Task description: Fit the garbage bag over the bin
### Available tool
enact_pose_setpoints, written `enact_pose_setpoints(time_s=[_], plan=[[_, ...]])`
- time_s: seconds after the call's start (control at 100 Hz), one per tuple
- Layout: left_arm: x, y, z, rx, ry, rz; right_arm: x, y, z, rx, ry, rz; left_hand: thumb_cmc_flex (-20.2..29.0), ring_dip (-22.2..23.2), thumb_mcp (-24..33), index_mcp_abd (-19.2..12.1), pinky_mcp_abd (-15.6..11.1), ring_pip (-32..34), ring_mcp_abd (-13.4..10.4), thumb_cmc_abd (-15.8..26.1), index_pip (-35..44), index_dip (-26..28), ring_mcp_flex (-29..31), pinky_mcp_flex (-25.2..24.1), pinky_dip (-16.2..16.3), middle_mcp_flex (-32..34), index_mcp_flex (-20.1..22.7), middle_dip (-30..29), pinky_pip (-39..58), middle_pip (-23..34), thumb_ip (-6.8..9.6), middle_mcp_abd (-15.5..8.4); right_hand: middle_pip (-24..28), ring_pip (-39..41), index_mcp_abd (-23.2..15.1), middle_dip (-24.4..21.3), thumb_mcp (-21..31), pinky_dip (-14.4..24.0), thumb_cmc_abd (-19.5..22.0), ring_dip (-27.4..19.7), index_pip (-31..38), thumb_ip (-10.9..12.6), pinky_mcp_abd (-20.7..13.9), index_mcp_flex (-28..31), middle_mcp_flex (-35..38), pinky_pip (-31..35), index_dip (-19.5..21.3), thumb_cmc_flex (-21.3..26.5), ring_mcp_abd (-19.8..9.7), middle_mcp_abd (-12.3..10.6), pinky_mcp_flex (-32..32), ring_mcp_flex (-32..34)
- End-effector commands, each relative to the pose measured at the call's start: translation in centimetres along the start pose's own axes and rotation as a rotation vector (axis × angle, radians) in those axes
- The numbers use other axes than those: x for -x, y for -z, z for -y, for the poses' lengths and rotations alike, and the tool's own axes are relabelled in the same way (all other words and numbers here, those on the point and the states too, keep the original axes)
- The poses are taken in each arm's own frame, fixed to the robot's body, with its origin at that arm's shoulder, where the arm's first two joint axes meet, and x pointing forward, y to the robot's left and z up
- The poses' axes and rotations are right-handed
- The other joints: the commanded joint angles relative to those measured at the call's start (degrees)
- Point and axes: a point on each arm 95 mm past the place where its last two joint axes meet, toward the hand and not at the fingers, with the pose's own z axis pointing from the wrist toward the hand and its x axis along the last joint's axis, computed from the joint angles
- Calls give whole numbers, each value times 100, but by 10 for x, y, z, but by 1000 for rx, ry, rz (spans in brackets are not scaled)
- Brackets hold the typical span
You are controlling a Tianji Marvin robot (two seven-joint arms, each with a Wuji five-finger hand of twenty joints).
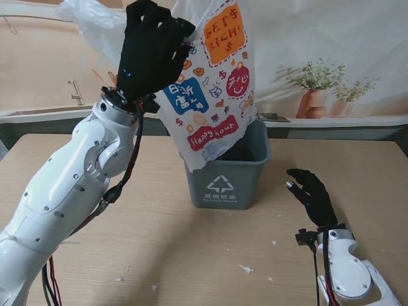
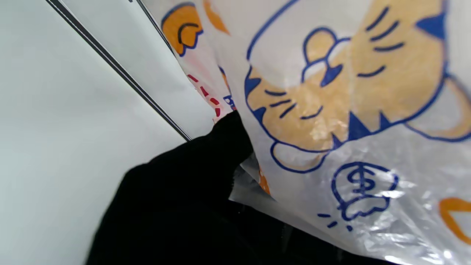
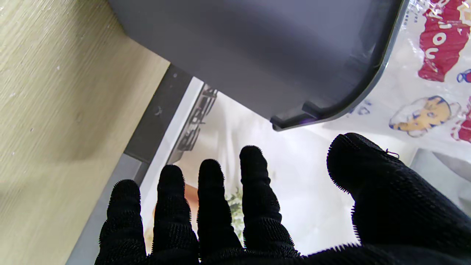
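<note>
From the stand, the garbage bag (image 1: 217, 83) hangs over the grey bin (image 1: 226, 175), hiding its left rim; the left hand (image 1: 150, 51), raised high, grips the bag's top; the right hand (image 1: 312, 191) hovers spread and empty above the desk (image 1: 127, 242), right of the bin. The left wrist view shows bag print beside the black hand, with a pale background at left. The right wrist view shows splayed fingers (image 3: 254, 184) short of the bin's wall.

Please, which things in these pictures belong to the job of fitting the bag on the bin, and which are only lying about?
For the job:
- garbage bag, held up by the left hand
- grey bin
- right hand, open beside the bin

Lying about:
- small white scraps on the table
</note>
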Motion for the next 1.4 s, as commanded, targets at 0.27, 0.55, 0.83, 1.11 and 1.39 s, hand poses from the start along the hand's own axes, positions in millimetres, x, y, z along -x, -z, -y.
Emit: enact_pose_setpoints(time_s=[0.27,0.55,0.83,1.11,1.39], plan=[[-7,-21,7,-83,-15,-171,4,0,7,-20,-9,14,-68,-103,730,-780,-567,5,-371,-427,213,-85,-355,5,135,-200,261,-92,240,-65,-325,-376,-21,42,19,58,28,34,180,51,-64,89,-22,123,150,-22,48,-115,-26,-114,50,139],[-11,-16,-26,-81,23,-211,5,-1,9,-33,-5,18,-30,-44,820,-720,-452,29,-213,-575,228,-523,-356,-16,221,-100,518,-245,393,-93,-231,-223,-27,44,79,63,23,35,194,53,-90,88,-33,249,193,-18,46,-119,-29,-116,47,133],[-32,-17,-55,-33,106,-266,8,-2,10,-31,-5,28,6,-128,838,-886,-559,-21,-337,-662,256,-620,-261,-13,335,-51,622,-379,621,-114,-158,-383,-40,46,95,64,42,29,191,54,-113,88,-39,312,226,-23,46,-110,-32,-103,43,135],[-28,-16,-58,-44,113,-168,10,-4,12,-43,-4,44,-8,-211,848,-955,-581,-23,-359,-651,266,-654,-212,-24,406,-57,631,-467,754,-113,-164,-415,-37,51,128,71,54,33,194,58,-119,87,-46,351,248,-20,55,-103,-32,-88,31,123],[-39,-38,-46,-147,112,-106,12,-3,11,-40,-3,46,144,-144,780,-564,-400,17,-123,-539,225,-390,-419,-45,342,-246,372,-200,606,-102,-213,-187,-39,51,139,74,49,36,208,58,-128,84,-42,371,260,-18,60,-112,-33,-85,27,116]])
